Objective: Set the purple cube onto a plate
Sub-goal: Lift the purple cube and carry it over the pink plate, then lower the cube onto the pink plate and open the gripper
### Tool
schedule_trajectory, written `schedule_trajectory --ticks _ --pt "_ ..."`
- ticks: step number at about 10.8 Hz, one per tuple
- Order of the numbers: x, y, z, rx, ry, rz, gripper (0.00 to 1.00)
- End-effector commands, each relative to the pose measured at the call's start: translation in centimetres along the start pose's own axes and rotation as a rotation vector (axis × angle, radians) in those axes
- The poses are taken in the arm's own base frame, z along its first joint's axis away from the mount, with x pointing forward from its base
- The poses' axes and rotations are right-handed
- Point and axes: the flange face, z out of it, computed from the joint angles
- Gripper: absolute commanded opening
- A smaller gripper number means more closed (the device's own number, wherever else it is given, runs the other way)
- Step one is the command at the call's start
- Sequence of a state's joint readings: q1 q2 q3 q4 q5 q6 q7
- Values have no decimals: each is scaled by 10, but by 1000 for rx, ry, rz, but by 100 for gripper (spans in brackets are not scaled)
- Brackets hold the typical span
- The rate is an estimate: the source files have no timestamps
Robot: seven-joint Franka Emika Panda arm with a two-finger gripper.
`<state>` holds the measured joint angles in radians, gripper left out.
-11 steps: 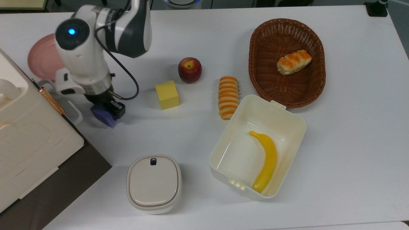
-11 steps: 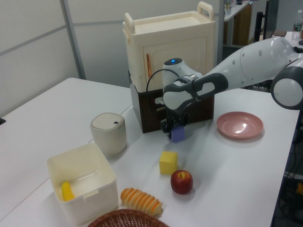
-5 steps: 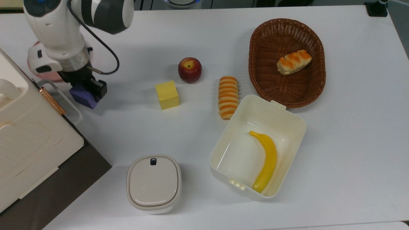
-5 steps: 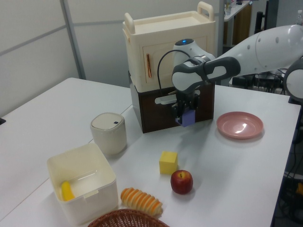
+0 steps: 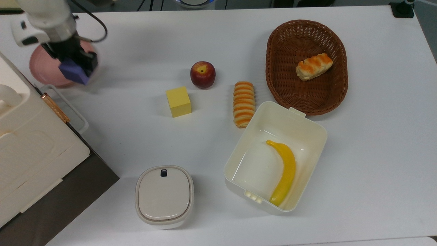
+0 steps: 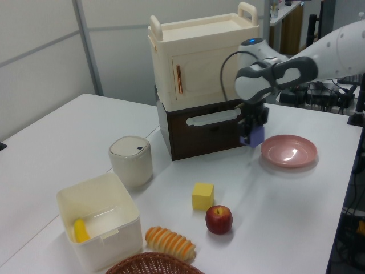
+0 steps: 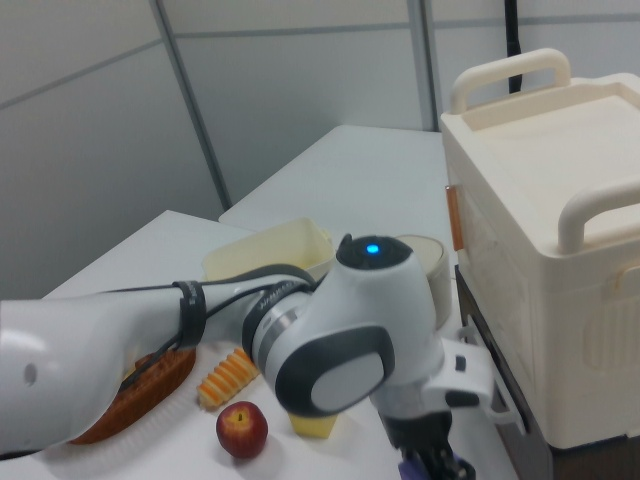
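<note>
Top view: gripper is clamped on the purple cube, held off the table over the plate, at the plate's edge on the top view's right. The cube overlaps the pink rim here; it is not yet over the dish centre. Yellow cube, apple and striped bread lie well apart toward the top view's right, so there is nothing to knock on this side. The white cabinet sits just beside the plate on the top view's lower left.

Left view: cube hangs in the fingers, in the air, just to the left view's left of the plate, with the dark drawer unit close behind it. Judgement: carry on sideways toward the plate middle before lowering, keeping height so the cube's lower edge passes over the raised rim. Lower straight down, release only once the cube's underside is at or touching the flat of the dish; a drop from height onto the sloped rim could let it tip off.

Right view: the wrist and arm body block the fingers; a sliver of purple shows beneath. Clearance to the cabinet looks small, so avoid wrist rotation during descent
</note>
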<state>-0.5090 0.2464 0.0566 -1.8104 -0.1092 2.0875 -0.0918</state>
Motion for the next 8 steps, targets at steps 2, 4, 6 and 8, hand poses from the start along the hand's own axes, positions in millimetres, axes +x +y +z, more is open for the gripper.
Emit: schedule_trajectory --ticks 2,4,6,8 --pt "-32 61 14 19 -38 -58 30" --pt "-34 87 41 29 -55 -59 32" --pt "-28 92 65 28 -41 -57 57" --pt "-27 97 75 26 -36 -51 100"
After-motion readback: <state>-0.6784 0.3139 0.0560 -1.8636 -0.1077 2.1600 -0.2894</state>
